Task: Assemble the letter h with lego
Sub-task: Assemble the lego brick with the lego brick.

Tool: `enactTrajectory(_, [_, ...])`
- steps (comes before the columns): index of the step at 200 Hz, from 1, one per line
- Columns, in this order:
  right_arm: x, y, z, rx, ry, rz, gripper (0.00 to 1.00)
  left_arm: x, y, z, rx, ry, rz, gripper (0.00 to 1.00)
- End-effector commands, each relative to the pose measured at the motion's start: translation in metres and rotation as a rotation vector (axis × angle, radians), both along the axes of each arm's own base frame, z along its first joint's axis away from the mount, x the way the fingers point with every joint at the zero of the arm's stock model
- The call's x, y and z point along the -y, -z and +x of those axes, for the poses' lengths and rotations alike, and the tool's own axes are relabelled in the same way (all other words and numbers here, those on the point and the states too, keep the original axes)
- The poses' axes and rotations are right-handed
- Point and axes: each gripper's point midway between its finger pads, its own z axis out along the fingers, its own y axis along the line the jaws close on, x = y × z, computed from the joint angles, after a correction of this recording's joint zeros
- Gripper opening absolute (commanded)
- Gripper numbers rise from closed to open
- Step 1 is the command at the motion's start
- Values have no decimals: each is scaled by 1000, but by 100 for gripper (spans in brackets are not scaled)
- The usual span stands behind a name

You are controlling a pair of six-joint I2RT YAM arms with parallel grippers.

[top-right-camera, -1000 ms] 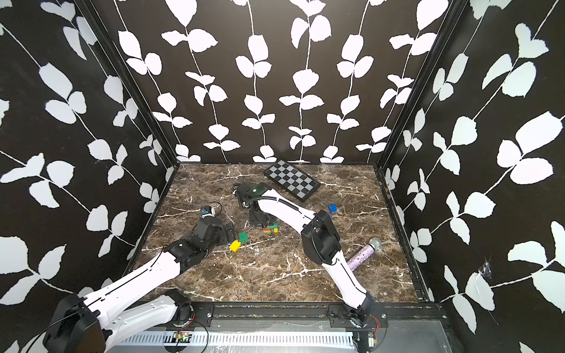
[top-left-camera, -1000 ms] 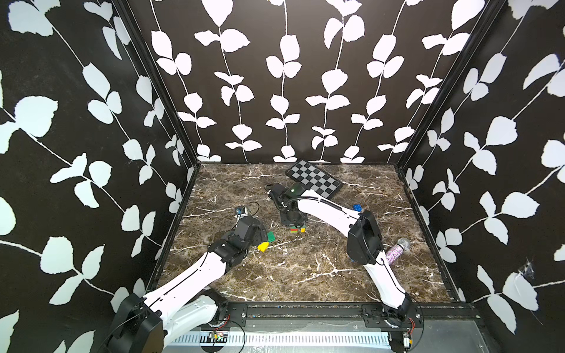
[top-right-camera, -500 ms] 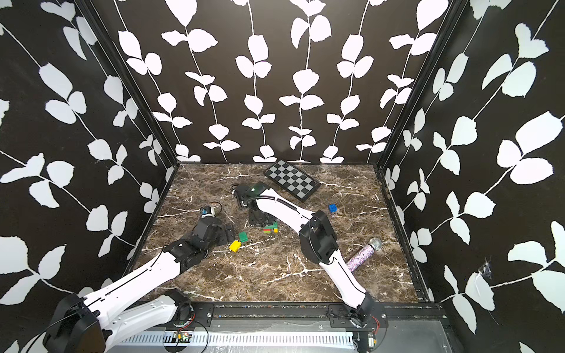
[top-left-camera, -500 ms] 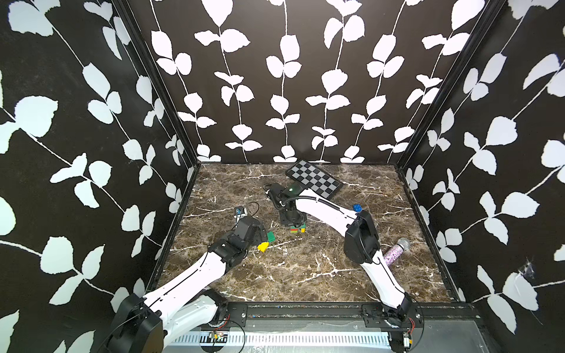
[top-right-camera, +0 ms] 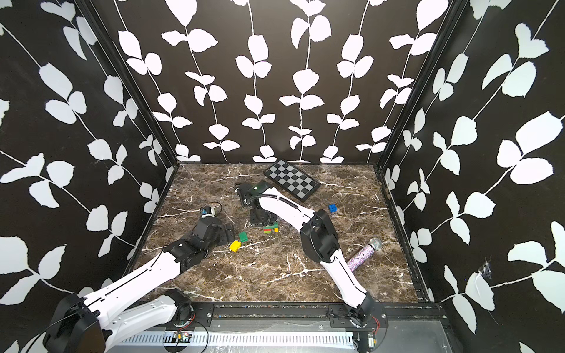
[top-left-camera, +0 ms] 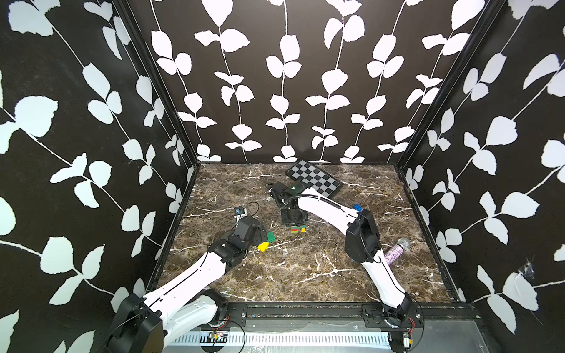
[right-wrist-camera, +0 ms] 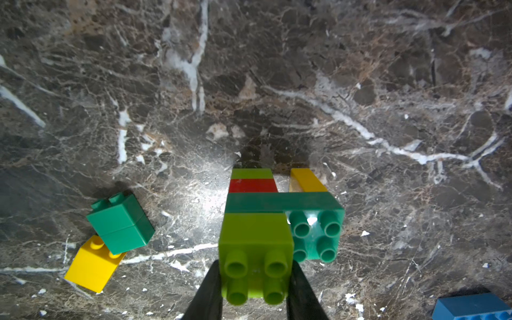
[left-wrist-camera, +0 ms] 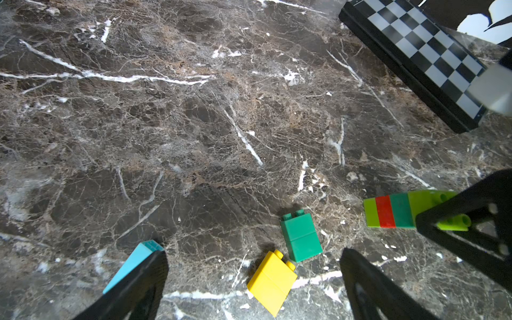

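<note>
A joined lego stack stands on the marble: lime, red, a long dark green brick and a lime top brick, with a yellow leg. My right gripper is shut on the lime top brick from above; the stack shows in both top views. A loose dark green brick and a yellow brick lie side by side by my left gripper, which is open and low over them. A pale blue piece shows beside one left finger.
A blue brick lies apart on the right arm's far side. The checkered board lies near the back wall. A glittery purple cylinder rests to the right of the right arm. Walls enclose the marble floor on three sides.
</note>
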Motion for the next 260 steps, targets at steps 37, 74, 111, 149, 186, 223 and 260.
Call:
enactTrajectory(37, [17,17,-8,-53,21,-65,34,-2,-8,1,17,-11,-12,99])
enactTrajectory(74, [12,8,-5,-31,17,-25,55,-2,-9,1,18,-11,-13,99])
enactTrajectory(111, [4,-8,1,26,32,74,83,-5,-10,1,25,-21,-5,99])
enactTrajectory(149, [1,-27,3,88,34,169,88,-7,-12,1,32,-29,1,99])
enactTrajectory(186, [19,-42,-1,162,70,230,95,-10,-13,1,37,-39,11,99])
enactTrajectory(223, [68,-90,1,402,150,326,94,-11,-10,1,34,-46,16,99])
enactTrajectory(260, [193,-82,26,470,293,289,84,-11,-13,2,46,-37,20,99])
